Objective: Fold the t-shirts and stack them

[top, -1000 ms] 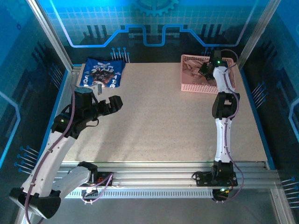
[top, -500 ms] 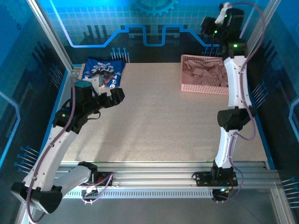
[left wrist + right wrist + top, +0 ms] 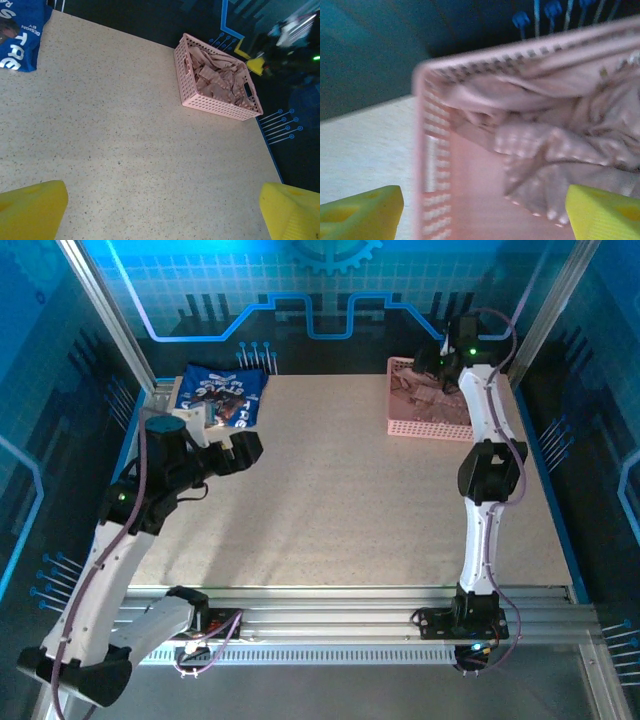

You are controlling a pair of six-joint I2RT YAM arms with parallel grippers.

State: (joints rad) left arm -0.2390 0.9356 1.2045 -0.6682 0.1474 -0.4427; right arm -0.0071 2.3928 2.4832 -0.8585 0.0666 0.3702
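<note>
Navy t-shirt (image 3: 220, 395): lay in a flat bundle at the far left corner of the tabletop (image 3: 350, 500), with its white-and-red print facing up. In the left wrist view, a blue corner with white lettering (image 3: 20, 35) sat at the upper left.

Pink t-shirt (image 3: 420, 398): sat crumpled inside the basket (image 3: 425, 430), in loose folds and ridges (image 3: 220, 80). It filled most of the inside (image 3: 560, 125).

Basket: a pink lattice box that stood at the far right of the tabletop (image 3: 125, 140), with a handle slot in each end wall (image 3: 215, 102). It was well apart from the navy t-shirt.

Left claw (image 3: 245, 448): hung over the left side of the tabletop, just on the near side of the navy t-shirt and apart from it. Its yellow fingers (image 3: 35, 205) were spread wide with only bare tabletop between them (image 3: 165, 200).

Right claw (image 3: 432, 365): the arm reached out to the far end of the basket, and the claw sat above the pink t-shirt. Its yellow fingers (image 3: 365, 207) stood well apart with no cloth pinched between them (image 3: 485, 205). One finger was over the tabletop (image 3: 365, 145) outside the basket wall (image 3: 427, 160) and the other was over the cloth. The view was blurred, so contact with the cloth could not be told.
</note>
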